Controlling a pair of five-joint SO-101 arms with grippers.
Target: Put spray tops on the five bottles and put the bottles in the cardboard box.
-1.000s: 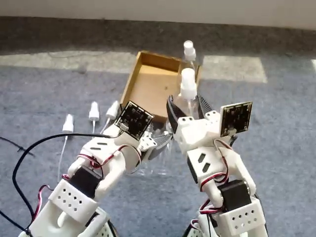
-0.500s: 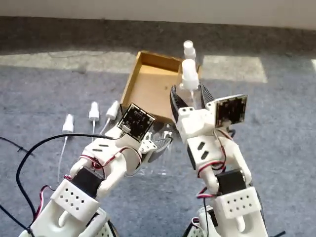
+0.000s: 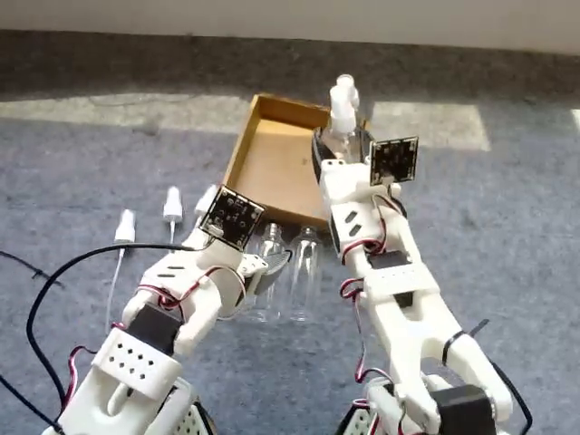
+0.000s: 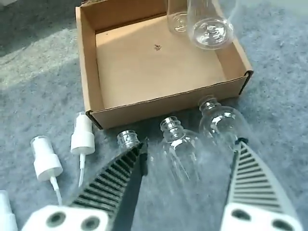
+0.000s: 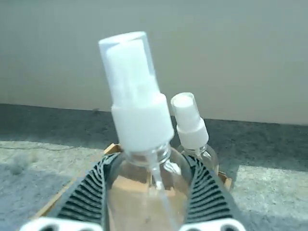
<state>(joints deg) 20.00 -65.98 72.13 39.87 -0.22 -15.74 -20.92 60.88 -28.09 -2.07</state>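
Observation:
My right gripper (image 5: pixel 149 192) is shut on a clear bottle with a white spray top (image 5: pixel 139 125), held upright over the far right corner of the cardboard box (image 3: pixel 272 168). A second capped bottle (image 5: pixel 190 122) stands just behind it in that corner. In the high view the held bottle (image 3: pixel 343 113) rises from the right gripper (image 3: pixel 343 149). My left gripper (image 4: pixel 191 144) hangs open over three capless bottles (image 4: pixel 127 139) (image 4: pixel 175 139) (image 4: pixel 221 120) lying in front of the box (image 4: pixel 159 62), touching none.
Loose spray tops (image 3: pixel 125 227) (image 3: pixel 172 204) (image 3: pixel 207 199) lie on the grey carpet left of the box. A black cable (image 3: pixel 54 281) loops beside the left arm. A wall runs along the far side.
The right arm has stretched forward, carrying the capped bottle from the box's near edge to its far right corner. The left gripper has shifted slightly left and back.

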